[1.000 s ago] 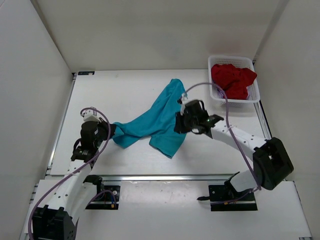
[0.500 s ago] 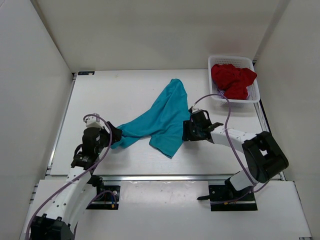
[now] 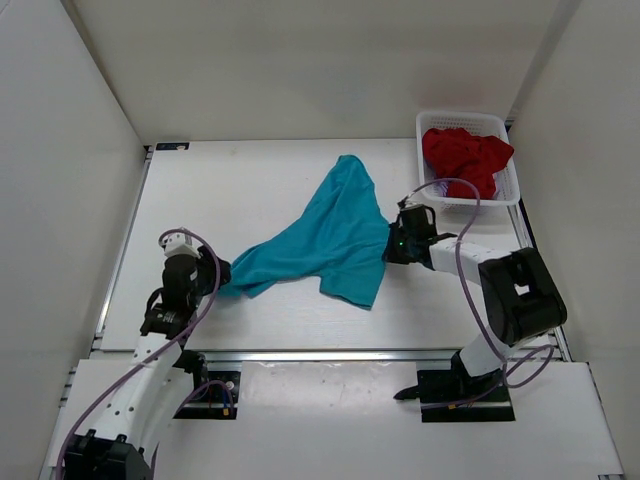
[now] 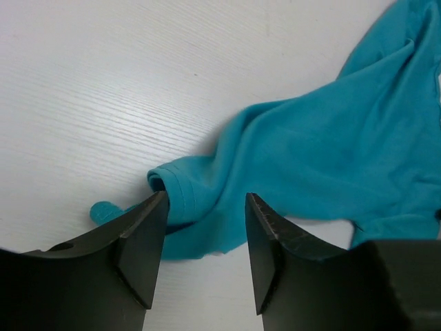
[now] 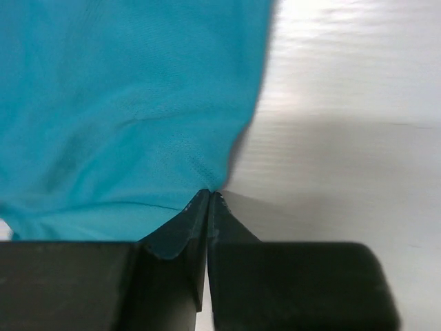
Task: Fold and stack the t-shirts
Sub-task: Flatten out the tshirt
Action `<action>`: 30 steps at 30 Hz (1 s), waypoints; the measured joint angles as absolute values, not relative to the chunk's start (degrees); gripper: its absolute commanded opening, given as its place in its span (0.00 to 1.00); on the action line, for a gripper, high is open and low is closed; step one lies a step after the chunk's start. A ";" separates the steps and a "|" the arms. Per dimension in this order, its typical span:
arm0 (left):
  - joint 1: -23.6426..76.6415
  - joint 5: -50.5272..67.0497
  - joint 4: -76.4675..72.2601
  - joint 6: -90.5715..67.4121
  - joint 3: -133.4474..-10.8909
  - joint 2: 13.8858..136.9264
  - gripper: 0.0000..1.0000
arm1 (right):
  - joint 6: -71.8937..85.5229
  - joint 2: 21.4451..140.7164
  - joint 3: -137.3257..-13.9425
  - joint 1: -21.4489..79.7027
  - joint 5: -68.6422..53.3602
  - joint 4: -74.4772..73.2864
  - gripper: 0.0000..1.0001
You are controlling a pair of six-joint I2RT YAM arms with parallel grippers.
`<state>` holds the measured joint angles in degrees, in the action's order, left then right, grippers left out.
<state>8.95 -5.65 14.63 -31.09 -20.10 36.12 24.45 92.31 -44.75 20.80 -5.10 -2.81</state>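
Two arms attend to one garment here; judged from its lie, the step in hand is spreading the first shirt flat, before any fold.

Far left: the left gripper (image 3: 210, 272) sits low over the bench (image 3: 230, 180). Its jaws are spread and straddle a bunched sleeve hem of the teal t-shirt (image 3: 335, 235). In the left wrist view the cloth lies between the jaws, but nothing is clamped.

Centre: the teal t-shirt lies rumpled on the bench, stretched as a slanting band from the left gripper toward the right one. One narrower end reaches up toward the far side. It is neither flat nor squared.

Right of centre: the right gripper (image 3: 394, 243) is at the shirt's right-hand edge. Its jaws are pressed together and pinch a thin nip of teal fabric at their very tips, as the right wrist view shows.

Far right: a white mesh basket (image 3: 505, 192) stands in the far corner, well apart from the teal shirt. It holds the dark red t-shirt (image 3: 465, 158), crumpled. No folded stack is visible.

Next move, as a judgement: the left jaws must close on the sleeve hem. The two arms can then draw apart to tension the cloth and lay it flat. The right-hand pinch is shallow and may slip under a hard pull.
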 measured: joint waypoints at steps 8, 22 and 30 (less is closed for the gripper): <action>8.78 -8.43 14.44 -31.31 -20.62 38.70 0.63 | 25.78 85.01 -44.58 9.04 -4.16 -3.81 0.35; 11.73 -8.58 12.84 -30.96 -20.18 50.24 0.39 | 26.52 64.20 -29.58 17.23 -4.29 -8.71 0.36; 13.06 -7.77 3.75 -33.15 -22.87 68.18 0.00 | 26.98 63.79 -26.57 19.49 -4.05 -11.09 0.38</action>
<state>13.06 -7.77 3.75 -33.15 -22.87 68.18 26.98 63.79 -26.57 19.49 -4.05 -11.09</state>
